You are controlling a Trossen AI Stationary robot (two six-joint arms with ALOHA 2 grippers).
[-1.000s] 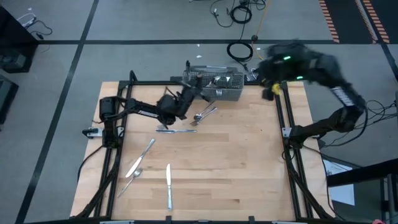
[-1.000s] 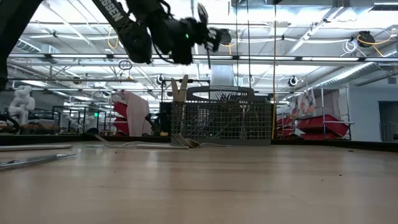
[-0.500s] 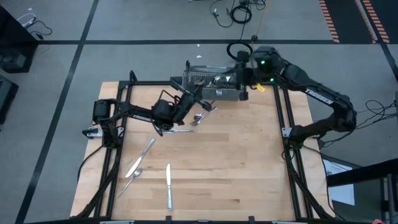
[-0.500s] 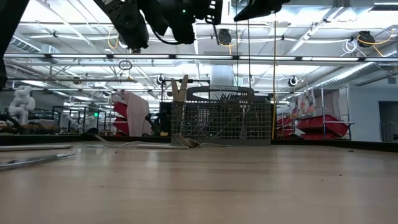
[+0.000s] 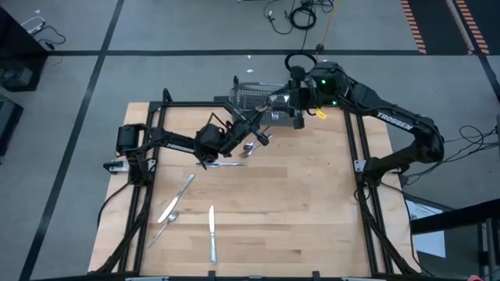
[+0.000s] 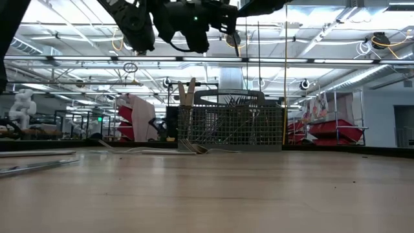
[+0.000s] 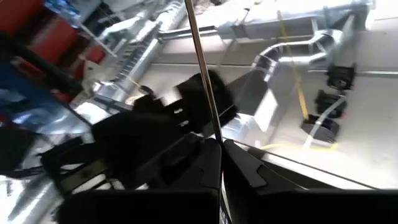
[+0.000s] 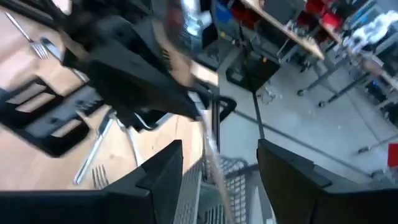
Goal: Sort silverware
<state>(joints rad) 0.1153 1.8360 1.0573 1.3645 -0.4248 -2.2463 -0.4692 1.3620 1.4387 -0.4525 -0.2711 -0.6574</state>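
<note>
High view puts my left pincer [image 5: 251, 126] raised above the far part of the desk [image 5: 297, 203], just in front of the wire basket [image 5: 250, 95]. My right pincer [image 5: 294, 105] is close beside it, over the basket's right end. Left wrist view gives the rest: my left fingers are clamped on one slim piece of silverware [image 7: 199, 62], and its bare shaft runs straight out from between them. I cannot tell whether it is a knife, a fork or a spoon.

The relation that matters is this: the shaft's long axis points away from my left pincer and toward my right one. In the right wrist view my right fingers [image 8: 163, 177] stand wide apart, gripping nothing, with a thin blurred metal line in the gap between them. I judge that this is a handover, with the free end lying on the right pincer's side, so the right arm is the nearer one to take it. Whether the shaft is already squarely between those fingers I cannot say.

Other loose silverware [image 5: 211, 234] lies flat on the desk, well apart from both pincers.
</note>
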